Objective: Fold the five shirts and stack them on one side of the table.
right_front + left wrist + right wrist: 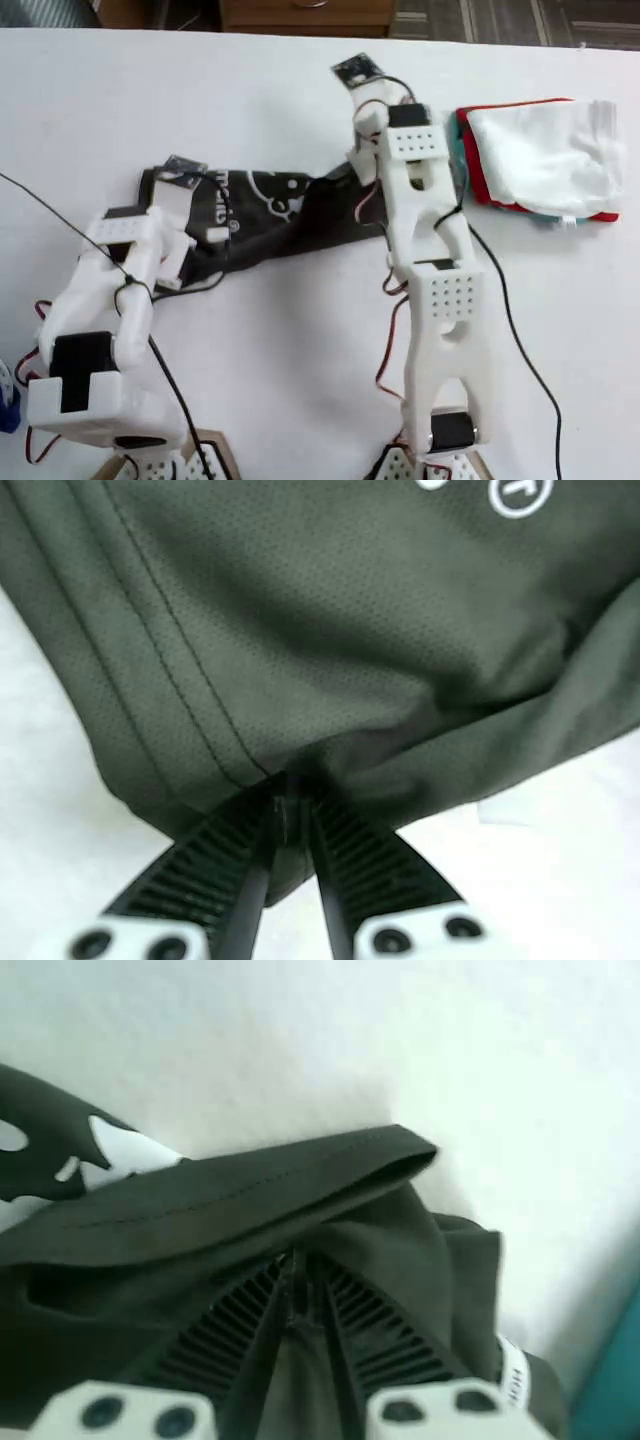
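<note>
Pinching cloth near stitched hems, the left gripper (288, 815) and right gripper (295, 1270) held the dark mesh-knit shirt (290, 215), seemingly soft and light.

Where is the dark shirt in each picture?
High view: the dark shirt stretches across the middle of the white table.
Left wrist view: its hem is pinched in the left pincer.
Right wrist view: its folded edge is pinched in the right pincer.
Shared landmark: the white table under it.
</note>
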Robot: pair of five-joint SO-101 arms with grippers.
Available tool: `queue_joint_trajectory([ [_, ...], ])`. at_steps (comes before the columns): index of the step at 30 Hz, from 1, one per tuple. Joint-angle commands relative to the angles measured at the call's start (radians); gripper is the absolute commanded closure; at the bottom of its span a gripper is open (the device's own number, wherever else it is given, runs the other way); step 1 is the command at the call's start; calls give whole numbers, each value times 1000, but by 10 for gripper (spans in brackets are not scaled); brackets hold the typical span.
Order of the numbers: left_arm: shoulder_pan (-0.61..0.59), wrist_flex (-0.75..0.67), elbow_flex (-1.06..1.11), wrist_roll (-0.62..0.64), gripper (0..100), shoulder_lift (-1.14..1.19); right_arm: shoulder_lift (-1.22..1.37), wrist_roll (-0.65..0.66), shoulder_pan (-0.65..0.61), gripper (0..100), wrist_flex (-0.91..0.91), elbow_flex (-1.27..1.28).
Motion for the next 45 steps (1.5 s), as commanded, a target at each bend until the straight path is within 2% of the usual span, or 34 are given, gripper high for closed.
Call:
queue_joint_trajectory([
  [1, -12, -18, 2, -5, 975, -14, 10, -8, -47, 976, -42, -63],
  [6, -12, -18, 2, -5, 975, -14, 76, -8, -48, 976, -131, -144],
  [9, -12, -18, 2, -5, 975, -14, 90, -8, -24, 976, -104, -206],
  [12, -12, -18, 2, -5, 975, -14, 74, -8, 4, 976, 13, -279],
  [19, -12, -18, 2, -5, 975, -14, 62, 2, 54, 975, 409, -394],
  [29, -12, -18, 2, -5, 975, -14, 133, 3, 162, 975, 415, -347],
  [45, -12, -23, 2, -5, 975, -14, 148, 104, 280, 975, 417, -173],
])
